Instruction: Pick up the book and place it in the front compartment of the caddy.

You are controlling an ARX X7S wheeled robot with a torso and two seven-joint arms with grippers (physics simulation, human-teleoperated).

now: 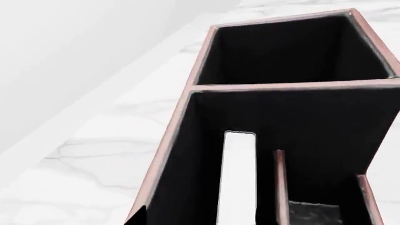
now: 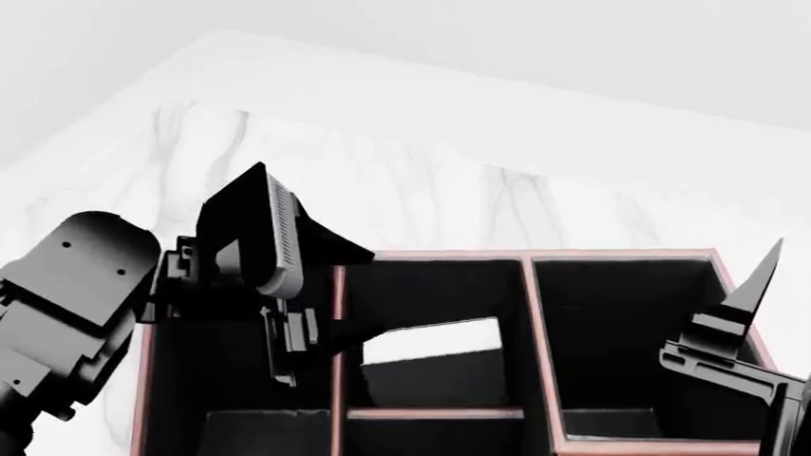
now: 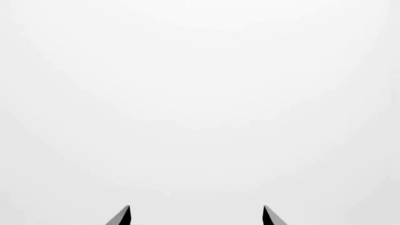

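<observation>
Book in the caddy, placement step near its end.

Head view: book (image 2: 431, 361) stands tilted inside caddy (image 2: 526, 258), in the middle cell, white page edge up; L wrist view shows the same book (image 1: 237, 178) upright beside a thin divider (image 1: 280, 187). L gripper (image 2: 289, 356) hangs over the caddy's wall at approx 9 o'clock of the book; can't tell if its fingers are apart or closed, nor if they touch the book. R gripper (image 3: 196, 218) sits at approx 3 o'clock, raised, fingers (image 3: 122, 216) spread wide, holding nothing. Marble tabletop (image 2: 419, 190) lies beyond at 12. Next, prob.: confirm the cell is the front one, then lift the L arm straight up w/o snagging the divider.
</observation>
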